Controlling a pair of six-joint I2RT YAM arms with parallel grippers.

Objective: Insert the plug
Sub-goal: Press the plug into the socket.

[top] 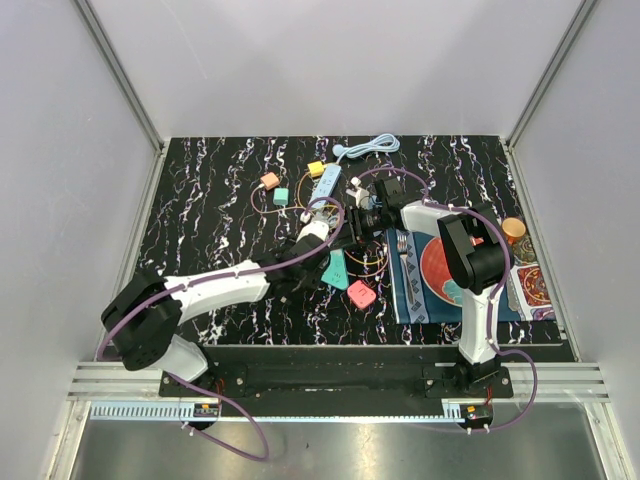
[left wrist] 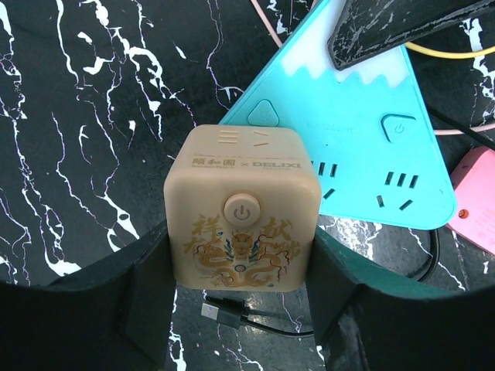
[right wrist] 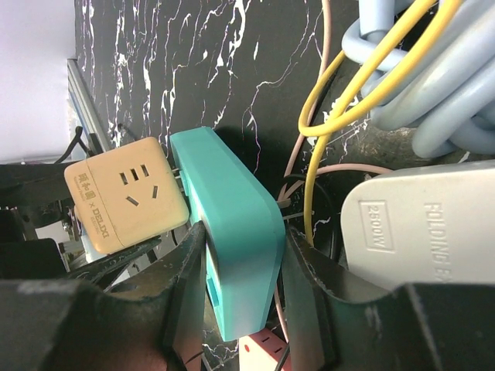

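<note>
**Cube adapter held at the teal strip, both grippers loaded**

The left gripper (left wrist: 241, 297) is clamped at mid-width on the side faces of a beige cube-shaped plastic socket adapter (left wrist: 241, 209). The cube's button face, with its gold dragon print, is turned to the wrist camera. This grip probably leaves the plug side free to meet a socket.

The right gripper (right wrist: 244, 286) is closed narrowly across the thin edge of a teal triangular plastic power strip (right wrist: 232, 216), seemingly to brace it against the push. The cube sits just beside the strip's socket face, at one corner and slightly tilted. Whether its prongs have entered cannot be told.

A yellow cable (right wrist: 340, 108), a thin pink cord (right wrist: 340, 168) and a pale blue coiled cable (right wrist: 433, 77) crowd the strip's far side. A grey-white moulded plug body (right wrist: 418, 232) lies close to the right fingers. A pink block (left wrist: 476, 197) sits next to the strip, and a black USB lead (left wrist: 224, 313) lies under the cube on the black marbled tabletop (left wrist: 77, 116). These cables could snag any realignment.
</note>
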